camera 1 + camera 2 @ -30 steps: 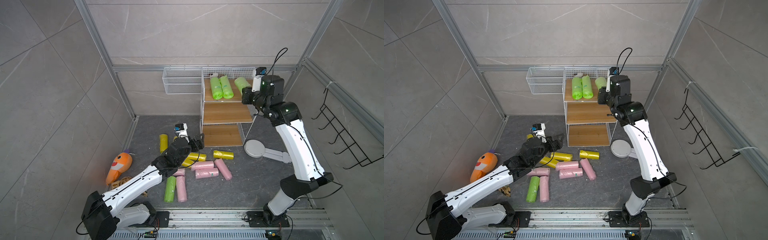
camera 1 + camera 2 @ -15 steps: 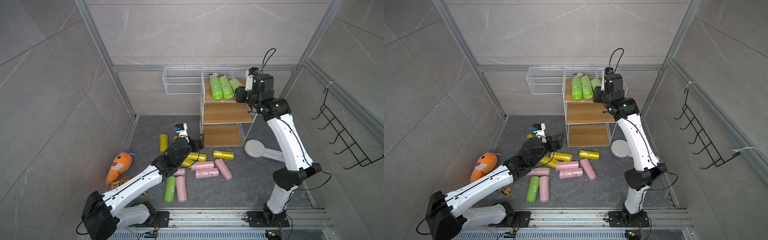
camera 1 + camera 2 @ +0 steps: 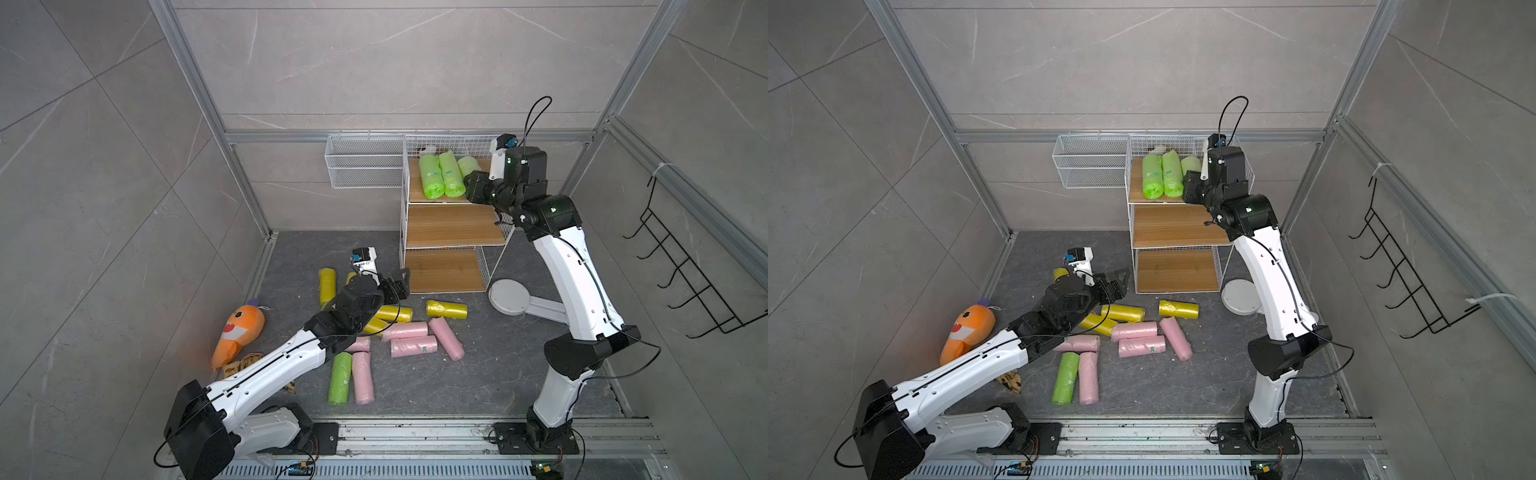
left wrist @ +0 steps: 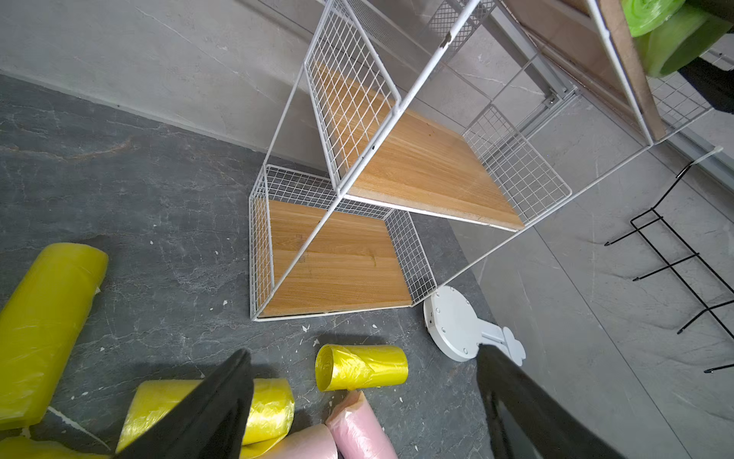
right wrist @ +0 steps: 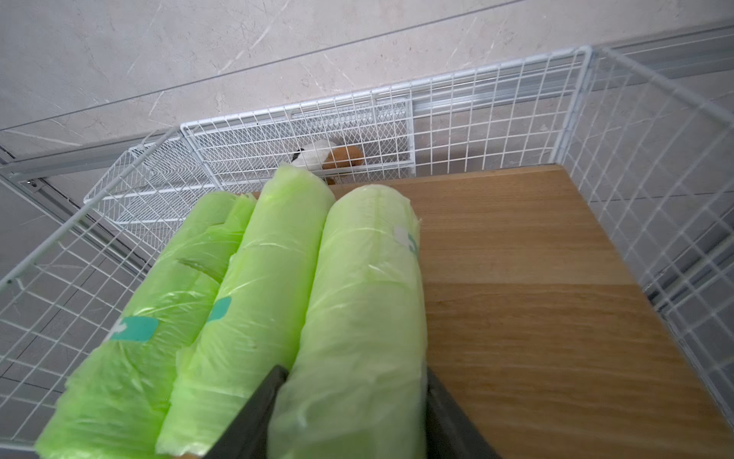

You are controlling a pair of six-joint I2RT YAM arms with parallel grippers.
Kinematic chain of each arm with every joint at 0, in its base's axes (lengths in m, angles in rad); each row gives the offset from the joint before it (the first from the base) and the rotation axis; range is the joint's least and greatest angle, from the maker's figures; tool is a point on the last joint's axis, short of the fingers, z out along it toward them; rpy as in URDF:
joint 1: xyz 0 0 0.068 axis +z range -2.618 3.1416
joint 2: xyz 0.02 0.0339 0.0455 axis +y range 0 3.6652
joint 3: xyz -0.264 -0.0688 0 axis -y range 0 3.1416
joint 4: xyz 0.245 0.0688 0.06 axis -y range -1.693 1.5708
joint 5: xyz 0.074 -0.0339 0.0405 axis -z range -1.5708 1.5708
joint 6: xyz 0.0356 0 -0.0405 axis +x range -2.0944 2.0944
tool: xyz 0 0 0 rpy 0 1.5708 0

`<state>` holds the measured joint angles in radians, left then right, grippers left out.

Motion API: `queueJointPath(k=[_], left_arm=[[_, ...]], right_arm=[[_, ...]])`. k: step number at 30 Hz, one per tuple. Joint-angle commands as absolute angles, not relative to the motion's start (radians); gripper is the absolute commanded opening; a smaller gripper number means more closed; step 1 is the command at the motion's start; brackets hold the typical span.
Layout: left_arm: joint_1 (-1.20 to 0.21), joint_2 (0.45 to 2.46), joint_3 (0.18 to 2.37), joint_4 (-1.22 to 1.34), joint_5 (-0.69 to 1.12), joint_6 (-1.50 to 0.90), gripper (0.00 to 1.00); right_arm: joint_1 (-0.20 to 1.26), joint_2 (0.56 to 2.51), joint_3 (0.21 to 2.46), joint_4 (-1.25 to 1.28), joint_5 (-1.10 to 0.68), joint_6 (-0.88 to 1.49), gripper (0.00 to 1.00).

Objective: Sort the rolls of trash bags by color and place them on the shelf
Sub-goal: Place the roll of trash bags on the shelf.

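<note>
The shelf (image 3: pixel 453 224) stands at the back. Two lime green rolls (image 3: pixel 432 178) lie side by side on its top board. A third green roll (image 5: pixel 365 278) rests against them. My right gripper (image 5: pixel 353 369) is open, its fingers (image 5: pixel 262 409) close along both sides of that roll, which looks unsqueezed. Yellow rolls (image 3: pixel 446 309), pink rolls (image 3: pixel 413 346) and one green roll (image 3: pixel 340 377) lie scattered on the floor. My left gripper (image 3: pixel 401 282) hovers open and empty above a yellow roll (image 4: pixel 361 367) in front of the bottom tier.
An orange plush toy (image 3: pixel 239 332) lies at the floor's left. A white wire basket (image 3: pixel 363 166) hangs left of the shelf. A black hook rack (image 3: pixel 690 270) is on the right wall. A white disc-shaped stand (image 3: pixel 509 296) lies right of the shelf. The two lower boards (image 4: pixel 417 167) carry nothing.
My right gripper moved the third green roll a little to the left on the top board, close beside the other two, and its jaws have parted. The left arm has not moved.
</note>
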<state>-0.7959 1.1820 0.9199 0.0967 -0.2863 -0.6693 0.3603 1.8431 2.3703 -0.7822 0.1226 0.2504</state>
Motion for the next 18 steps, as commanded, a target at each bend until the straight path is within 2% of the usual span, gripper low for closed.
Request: queueJointPath(k=[1,12,18], left_arm=[[-0.792,1.173,0.933,0.123,-0.287,-0.656,0.90],[-0.792,1.163,0.921,0.121,-0.291,-0.661,0.91],[-0.792,1.152,0.912,0.118,-0.296,-0.659,0.91]], right_arm=[[0.368,1.830,2.405,-0.775,0.127,0.234,0.58],[0.355,1.676,2.255,-0.756,0.074,0.196,0.75],[0.270,1.601,2.134,-0.743,-0.092,0.207,0.75]])
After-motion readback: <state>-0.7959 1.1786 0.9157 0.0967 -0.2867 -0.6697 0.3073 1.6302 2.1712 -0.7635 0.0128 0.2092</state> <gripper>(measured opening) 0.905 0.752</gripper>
